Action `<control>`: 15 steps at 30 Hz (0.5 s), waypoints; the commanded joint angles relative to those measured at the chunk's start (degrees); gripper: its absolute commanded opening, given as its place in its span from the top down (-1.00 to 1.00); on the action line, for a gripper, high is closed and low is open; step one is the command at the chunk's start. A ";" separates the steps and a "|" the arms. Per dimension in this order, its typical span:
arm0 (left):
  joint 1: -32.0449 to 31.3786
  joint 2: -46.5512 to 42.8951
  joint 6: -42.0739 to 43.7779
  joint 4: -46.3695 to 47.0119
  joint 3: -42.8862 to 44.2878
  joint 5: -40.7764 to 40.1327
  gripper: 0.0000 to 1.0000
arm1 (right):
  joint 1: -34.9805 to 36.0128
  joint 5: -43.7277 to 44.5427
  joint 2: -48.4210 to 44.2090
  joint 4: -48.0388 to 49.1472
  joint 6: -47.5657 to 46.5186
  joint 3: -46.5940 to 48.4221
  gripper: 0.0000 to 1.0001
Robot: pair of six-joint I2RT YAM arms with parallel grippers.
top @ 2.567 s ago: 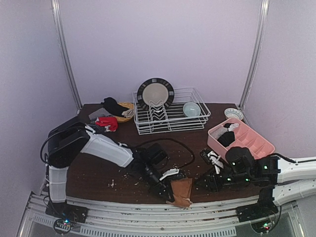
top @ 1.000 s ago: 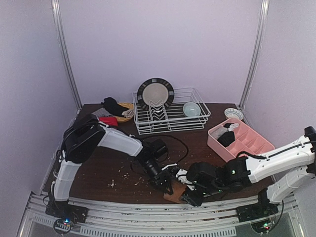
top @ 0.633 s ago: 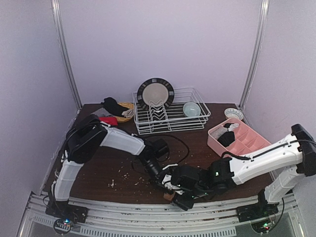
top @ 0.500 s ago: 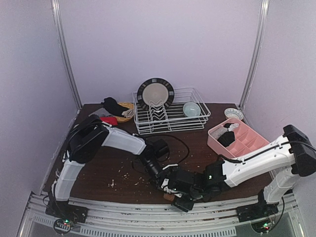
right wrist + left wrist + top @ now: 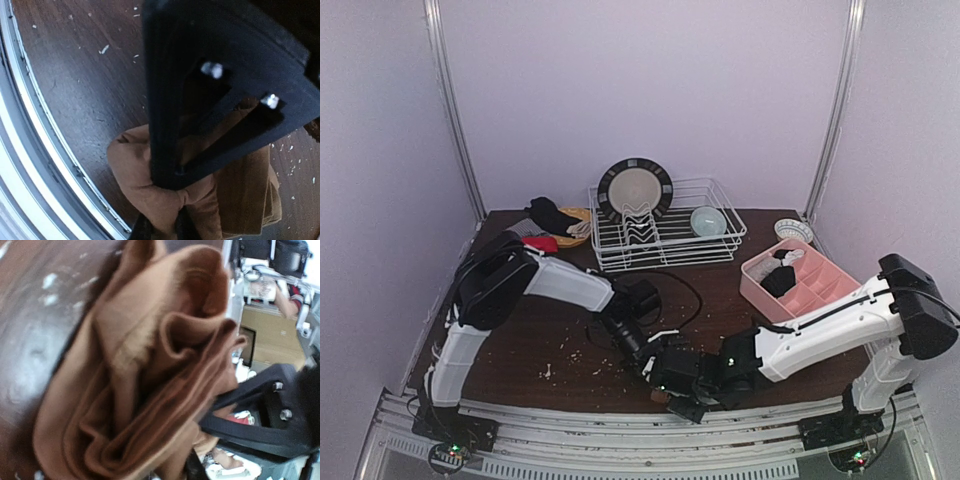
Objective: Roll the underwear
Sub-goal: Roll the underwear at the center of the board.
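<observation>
1. The brown pair [image 5: 150, 370] lies at the near edge of the table [image 5: 530, 330], between the two grippers. It is bunched into thick, loose folds rather than a tight roll.
2. The right gripper [image 5: 159, 227] has its fingers narrowed onto a pinch of the brown cloth, just beside the rail [image 5: 20, 150].
3. The left gripper [image 5: 653, 366] sits right against the same cloth. Its wrist view is filled with fabric and shows only one finger, so whether it grips cannot be told.
4. The roll of the brown pair looks under way but not finished, since the folds are uneven and gape at one end.
5. A black pair [image 5: 548, 212] and a red pair [image 5: 540, 243] lie unrolled at the far left corner, well apart from the arms. Most of the task seems left.
6. A dark bundle [image 5: 778, 280] sits in the tray [image 5: 830, 295]; whether it is a rolled pair is unclear.
</observation>
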 commanded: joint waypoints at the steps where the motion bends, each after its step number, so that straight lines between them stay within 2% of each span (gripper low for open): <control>1: 1.20 0.21 0.85 -2.47 -4.31 -22.81 0.17 | -1.01 -3.75 1.36 -3.56 3.78 -5.14 1.00; 2: 1.19 -1.23 0.42 -1.94 -4.93 -23.22 -0.17 | -1.03 -5.14 0.57 -2.38 4.29 -6.04 1.00; 3: 1.29 -2.70 -0.09 -1.18 -5.59 -23.65 -0.41 | -1.24 -6.46 -0.10 -1.44 4.66 -6.88 1.00; 6: 1.52 -6.66 -1.49 -0.41 -6.87 -26.38 -0.94 | -1.85 -10.39 -1.84 1.66 5.84 -9.46 1.00; 12: 3.69 -11.39 -5.92 3.19 -10.61 -32.00 -0.95 | -3.77 -17.21 -5.09 6.98 8.32 -14.32 1.00; 15: 4.32 -13.63 -8.49 5.24 -12.37 -34.36 -0.95 | -4.29 -17.71 -5.03 6.89 8.01 -14.47 1.00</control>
